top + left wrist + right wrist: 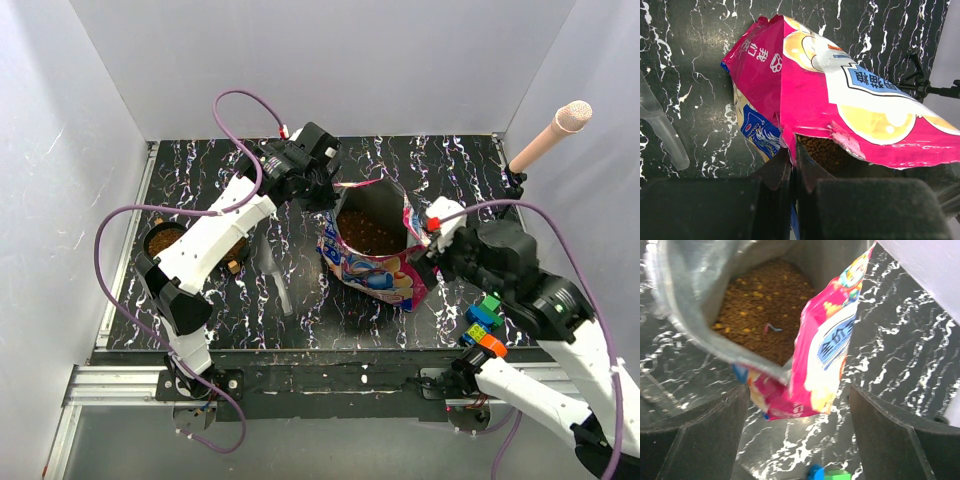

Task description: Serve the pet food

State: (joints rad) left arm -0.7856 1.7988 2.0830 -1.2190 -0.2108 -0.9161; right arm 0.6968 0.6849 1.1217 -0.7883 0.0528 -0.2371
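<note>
Here my left gripper (792, 150) pinches the torn rim of the glossy magenta-and-blue bag (840, 85) to hold its mouth open; small brown kibble pellets (760, 315) sit inside; my right gripper (799, 402), spread, seemingly straddles the opposite rim.

From where I stand, the bag (372, 258) sits in the middle of the table (450, 170), with the pet food (370, 230) down inside it. A scoop (276, 275) lies just to its left. Further left, near the table's edge, is a bowl (163, 240), partly behind the left arm. The left gripper (792, 146) is at the bag's far-left rim, and the right gripper (797, 390) straddles its right flap. Blocks (483, 325) sit at the near right, and a rod (540, 145) stands in the far right corner.
</note>
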